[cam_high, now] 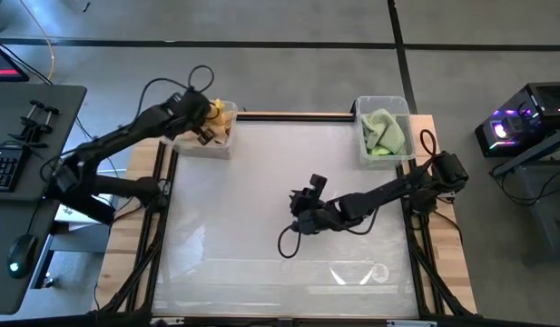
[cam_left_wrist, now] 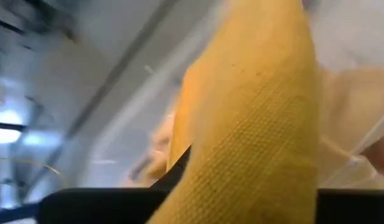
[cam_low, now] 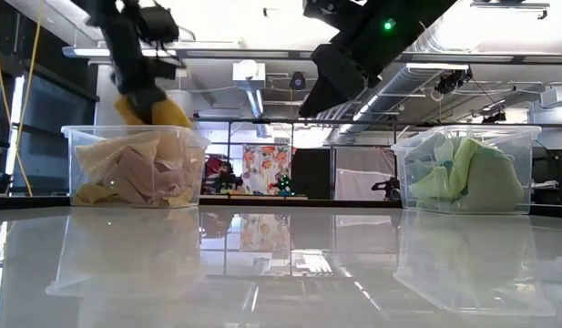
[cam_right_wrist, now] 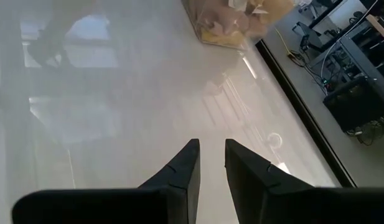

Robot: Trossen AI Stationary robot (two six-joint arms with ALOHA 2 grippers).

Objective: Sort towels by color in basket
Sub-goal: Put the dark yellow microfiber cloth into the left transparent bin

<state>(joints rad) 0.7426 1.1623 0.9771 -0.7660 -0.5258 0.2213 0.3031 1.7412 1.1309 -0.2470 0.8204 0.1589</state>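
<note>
My left gripper (cam_high: 210, 115) is over the clear left bin (cam_high: 200, 145) at the table's far left corner, shut on a mustard yellow towel (cam_low: 158, 111). That towel fills the left wrist view (cam_left_wrist: 254, 124). Salmon pink and yellowish towels (cam_low: 135, 173) lie piled in the left bin. Light green and sage green towels (cam_high: 385, 132) lie in the clear right bin (cam_low: 403, 173) at the far right corner. My right gripper (cam_right_wrist: 210, 163) hovers over the bare middle of the table (cam_high: 302, 211), holding nothing. Only a narrow gap separates its fingers. My left gripper holds the mustard yellow towel from above, pointing down, by a bunched upper part (cam_left_wrist: 198, 155). The gripper itself hides the pinch, so I cannot tell whether it has one layer or several. The towel hangs below the fingers, and its lower end (cam_low: 171, 120) reaches the left bin's rim.
The glossy white table top (cam_high: 261, 182) lies bare between the two bins. Cables loop off both arms, one trailing under the right arm (cam_high: 284, 243). A desk with a keyboard (cam_high: 3, 168) stands off the table's left side, and a lit computer case (cam_high: 520, 123) off its right.
</note>
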